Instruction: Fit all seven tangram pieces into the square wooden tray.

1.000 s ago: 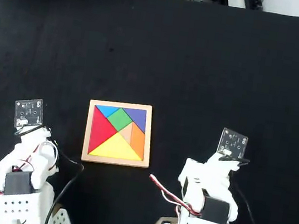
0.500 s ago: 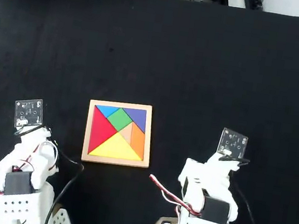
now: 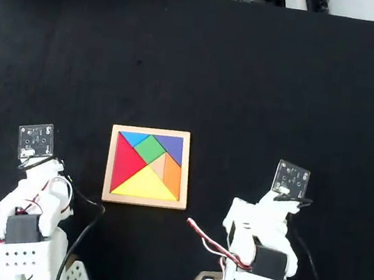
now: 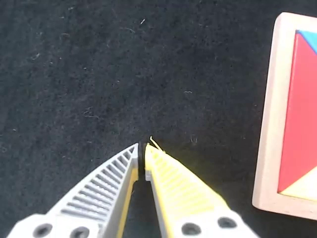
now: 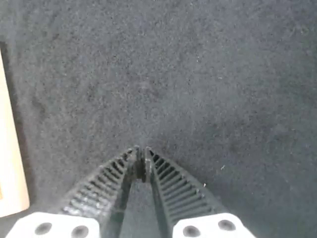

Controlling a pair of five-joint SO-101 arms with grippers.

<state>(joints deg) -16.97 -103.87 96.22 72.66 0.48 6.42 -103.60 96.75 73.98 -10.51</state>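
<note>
I saw the square wooden tray (image 3: 153,131) holding seven coloured tangram pieces (image 3: 142,168). The left gripper (image 4: 142,148) and right gripper (image 5: 141,150) flanked it, both pinched together, empty.

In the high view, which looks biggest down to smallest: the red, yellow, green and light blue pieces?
1. The red piece and the yellow piece look the same size, so they tie.
2. The green piece.
3. The light blue piece.

White arms (image 3: 38,192), black cables (image 3: 90,204), ribbed grey-and-yellow left hand (image 4: 142,147).
</note>
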